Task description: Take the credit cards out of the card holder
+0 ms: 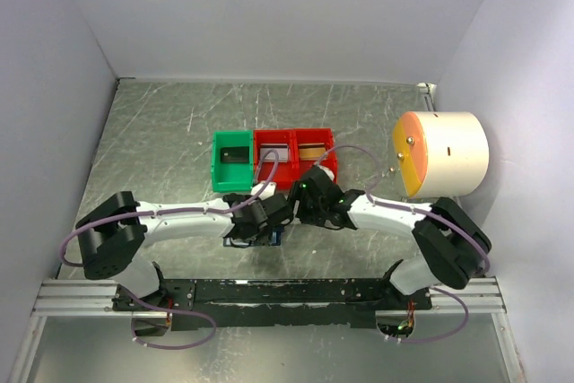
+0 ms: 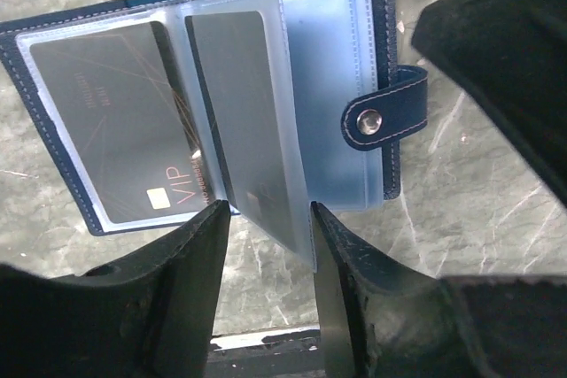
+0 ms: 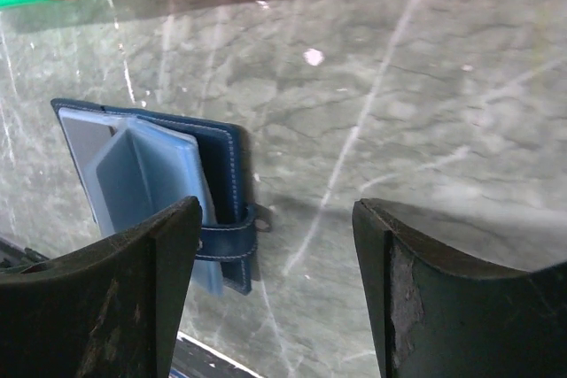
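From above, the two arms meet mid-table just before the green bin (image 1: 232,161) and red bins (image 1: 296,152). Only a blue sliver of the card holder (image 1: 274,239) shows beneath them.

The left wrist view shows the holder lying open, with a dark credit card (image 2: 115,121) and a grey card (image 2: 239,112) in clear sleeves. The left gripper (image 2: 268,219) stands partly open, the middle sleeve's edge between its fingers; whether they touch it I cannot tell.

In the right wrist view the right gripper (image 3: 275,281) gapes wide and holds nothing. It is over bare table (image 3: 425,130) beside the snap tab (image 3: 232,245).
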